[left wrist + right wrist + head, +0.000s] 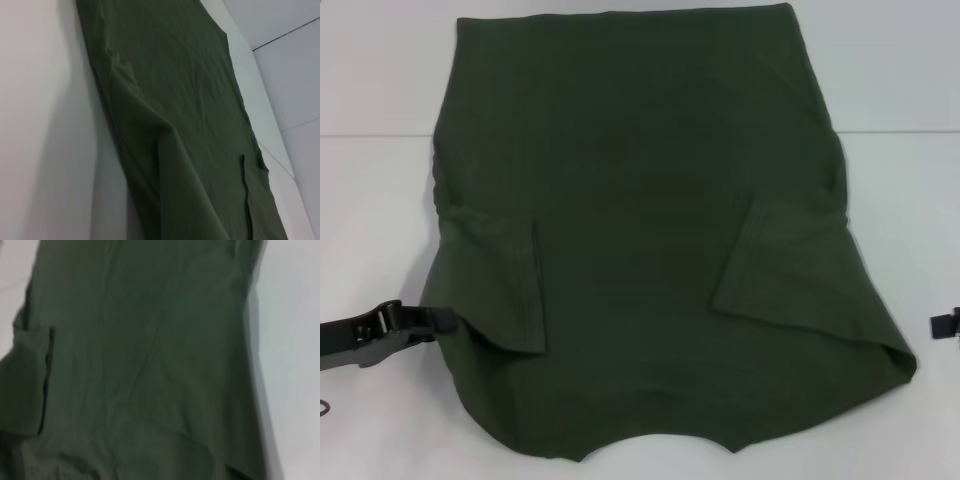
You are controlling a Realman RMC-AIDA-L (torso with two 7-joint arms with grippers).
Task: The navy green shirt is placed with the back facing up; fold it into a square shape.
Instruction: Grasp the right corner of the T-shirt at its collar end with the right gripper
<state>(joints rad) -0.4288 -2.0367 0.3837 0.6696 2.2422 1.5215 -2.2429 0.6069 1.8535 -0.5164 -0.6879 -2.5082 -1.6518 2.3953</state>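
Even, diffuse overhead light is seen in the head view, with the white table washed nearly to glare and only faint shadows cast at the edges of the navy green shirt. Soft blur is shown in the left wrist view; the right wrist view is heavily blurred throughout.

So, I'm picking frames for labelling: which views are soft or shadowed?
Head view: fairly sharp, even light, the navy green shirt and left gripper clear. Left wrist view: mild softness, a shadow band on the table. Right wrist view: blurred, seams smeared.
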